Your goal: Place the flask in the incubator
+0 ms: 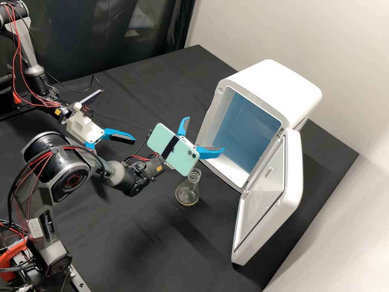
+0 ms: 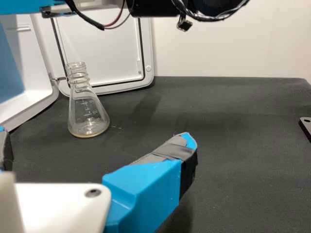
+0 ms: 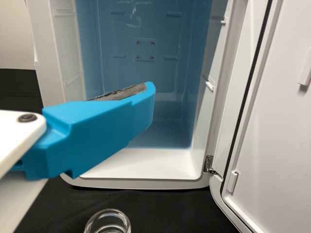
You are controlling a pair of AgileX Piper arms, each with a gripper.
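Item one, clear conical flask (image 1: 188, 190). Stands upright on the black surface (image 1: 162, 251), just before the open front of the incubator (image 1: 275, 85) and apart from its lower lip. Shows an open mouth, a ribbed neck and graduation marks on the side. Carries a faint yellowish tinge along the base in the left wrist view; otherwise clear through the glass.

Item two, white incubator. Sits on the far side of the surface with its door (image 1: 275, 190) swung fully open on side hinges. Presents a pale blue chamber, with four small screws on a plate in the back wall and a white sill along the bottom. Shows a framed rectangular panel on the inner face of the door.

Item three, right gripper (image 1: 204, 136). Hangs above the flask, facing into the chamber. Fingers spread wide, grasping nothing. Carries a mint-green phone (image 1: 172, 149) strapped behind it.

Item four, left gripper (image 1: 109, 141). Hovers low over the surface, well back from the flask and pointed toward it. Fingers likewise parted and released, grasping nothing.
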